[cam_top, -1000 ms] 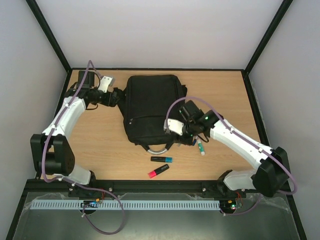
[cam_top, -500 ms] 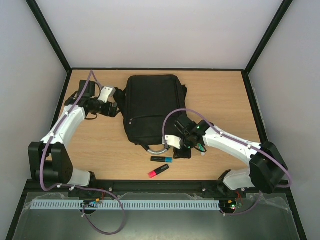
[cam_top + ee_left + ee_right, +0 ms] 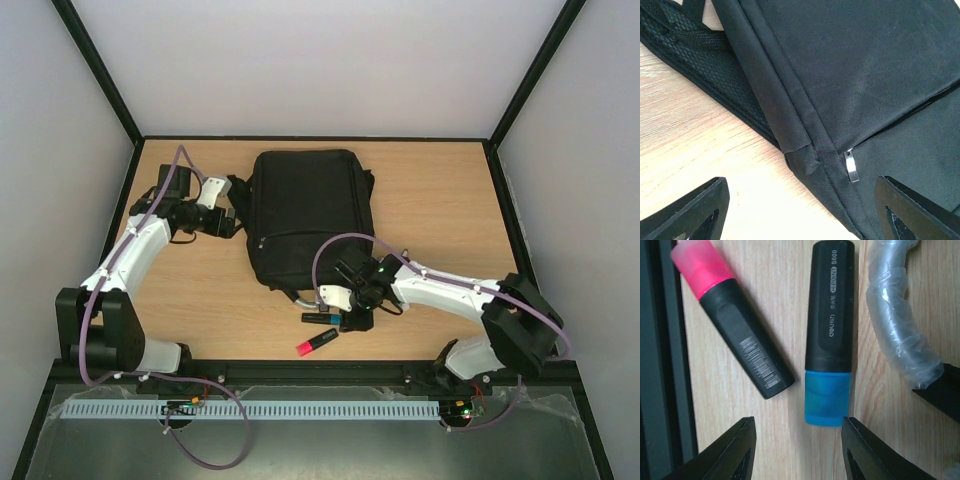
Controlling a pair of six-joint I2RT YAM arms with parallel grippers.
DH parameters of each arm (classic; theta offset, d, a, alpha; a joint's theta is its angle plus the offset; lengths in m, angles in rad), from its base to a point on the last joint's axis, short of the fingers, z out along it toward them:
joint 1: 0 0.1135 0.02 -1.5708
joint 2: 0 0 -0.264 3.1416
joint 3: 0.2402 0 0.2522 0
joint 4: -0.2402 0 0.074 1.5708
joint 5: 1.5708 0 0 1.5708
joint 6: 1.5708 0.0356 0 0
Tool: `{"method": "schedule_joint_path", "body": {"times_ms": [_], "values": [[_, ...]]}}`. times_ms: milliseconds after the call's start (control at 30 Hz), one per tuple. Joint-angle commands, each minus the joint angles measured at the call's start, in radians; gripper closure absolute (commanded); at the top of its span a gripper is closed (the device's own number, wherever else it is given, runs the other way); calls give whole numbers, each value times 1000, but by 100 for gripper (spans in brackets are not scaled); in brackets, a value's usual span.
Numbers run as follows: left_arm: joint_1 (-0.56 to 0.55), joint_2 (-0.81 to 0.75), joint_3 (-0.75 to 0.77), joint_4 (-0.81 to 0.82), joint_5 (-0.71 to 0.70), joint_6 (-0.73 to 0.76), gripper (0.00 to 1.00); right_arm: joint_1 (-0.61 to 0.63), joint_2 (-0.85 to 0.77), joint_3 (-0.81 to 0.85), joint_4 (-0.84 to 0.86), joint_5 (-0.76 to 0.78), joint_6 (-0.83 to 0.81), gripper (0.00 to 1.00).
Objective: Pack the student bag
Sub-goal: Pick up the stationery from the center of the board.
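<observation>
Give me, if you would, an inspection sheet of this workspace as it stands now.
Surface: wooden table, no spills seen.
Job's things: black student bag lying flat, its zip pull on a pocket that looks shut. Its plastic-wrapped top handle is at the near end. The blue highlighter and pink highlighter are capped, close but apart, on the table beside the handle.
Clutter: nothing seen.
Hands: left hand open at the bag's left edge. Right hand open above the blue highlighter's cap.
Cables: purple cables loop along both arms; the right one arches over the bag's near corner.
Surroundings: white walls, black frame.
</observation>
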Motion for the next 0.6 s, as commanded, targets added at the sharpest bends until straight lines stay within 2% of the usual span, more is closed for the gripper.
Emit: {"method": "schedule_joint_path", "body": {"times_ms": [0, 167, 400, 500, 567], "values": [[4, -10, -20, 16, 24, -21, 18, 21, 56, -8, 63, 41, 43, 53], [5, -37, -43, 11, 20, -21, 18, 24, 120, -8, 100, 68, 42, 62], [13, -71, -81, 12, 22, -24, 18, 27, 192, 16, 119, 107, 38, 63], [15, -76, -82, 14, 26, -28, 18, 27, 217, 20, 118, 115, 36, 58], [17, -77, -80, 14, 26, -29, 18, 27, 226, 25, 112, 118, 31, 63]]}}
